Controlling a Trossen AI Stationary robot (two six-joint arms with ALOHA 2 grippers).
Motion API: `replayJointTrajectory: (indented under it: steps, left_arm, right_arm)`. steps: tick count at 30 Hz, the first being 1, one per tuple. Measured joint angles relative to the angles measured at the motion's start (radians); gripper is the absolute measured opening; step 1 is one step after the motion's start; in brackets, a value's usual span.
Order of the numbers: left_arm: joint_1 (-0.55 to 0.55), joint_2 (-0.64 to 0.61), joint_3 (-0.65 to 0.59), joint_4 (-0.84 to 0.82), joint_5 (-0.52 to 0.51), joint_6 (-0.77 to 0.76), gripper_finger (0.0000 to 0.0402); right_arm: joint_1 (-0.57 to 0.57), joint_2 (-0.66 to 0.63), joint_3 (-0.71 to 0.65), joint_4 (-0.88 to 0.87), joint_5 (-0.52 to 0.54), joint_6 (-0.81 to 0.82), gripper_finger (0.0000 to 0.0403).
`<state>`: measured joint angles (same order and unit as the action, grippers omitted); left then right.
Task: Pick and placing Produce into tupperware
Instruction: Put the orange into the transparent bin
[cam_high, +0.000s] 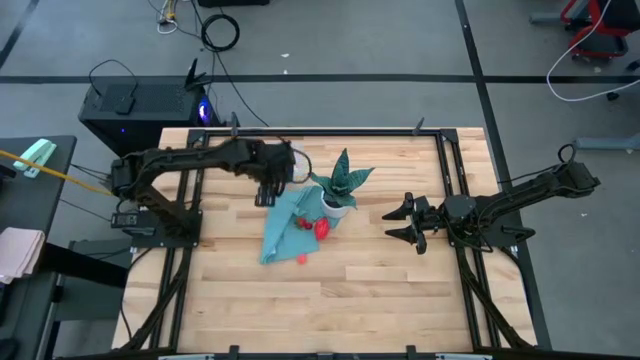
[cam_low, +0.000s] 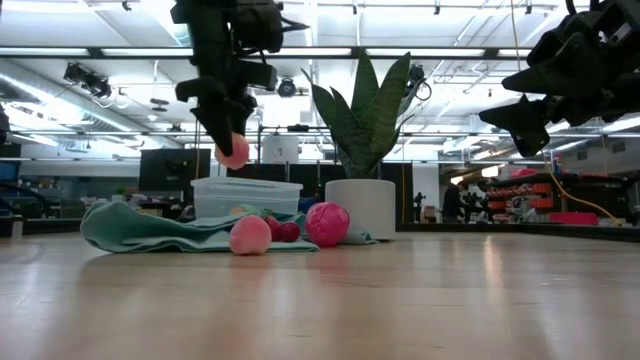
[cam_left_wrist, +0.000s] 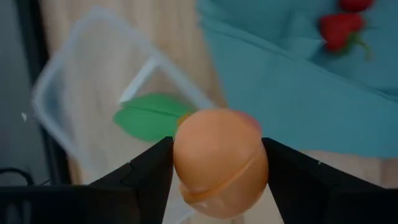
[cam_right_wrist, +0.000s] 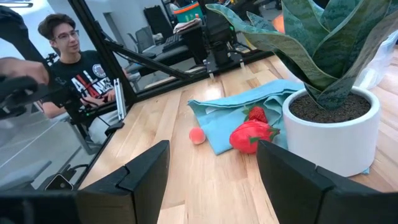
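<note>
The left wrist and low views showed the left gripper (cam_left_wrist: 219, 177) opening around the orange toy fruit (cam_left_wrist: 219, 163), held above the clear tupperware (cam_left_wrist: 68, 93); the right gripper (cam_high: 405, 222) hovered apart.

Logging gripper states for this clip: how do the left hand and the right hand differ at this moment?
The left hand is opening around an orange round fruit; the right hand is open and holds nothing. The left hand hangs over the clear tupperware beside the teal cloth; the right hand waits apart, on the far side of the potted plant. Both are off the table.
</note>
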<state>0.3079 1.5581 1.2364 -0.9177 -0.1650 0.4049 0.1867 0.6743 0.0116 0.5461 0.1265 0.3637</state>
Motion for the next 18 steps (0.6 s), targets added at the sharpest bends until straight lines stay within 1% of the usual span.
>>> replayJointTrajectory:
  steps: [5, 10, 18]
  left_arm:
    - [0.074, 0.000, 0.023, 0.001, 0.000, 0.001, 0.0249]
    - [0.134, 0.000, 0.024, 0.003, 0.000, 0.000, 0.0244]
    - [0.174, 0.000, 0.017, 0.034, 0.009, -0.013, 0.0249]
  right_arm:
    - [0.000, 0.000, 0.000, 0.000, 0.000, 0.000, 0.0246]
    - [0.000, 0.000, 0.000, 0.000, 0.000, 0.000, 0.0246]
    - [0.000, 0.000, 0.000, -0.001, 0.000, 0.000, 0.0246]
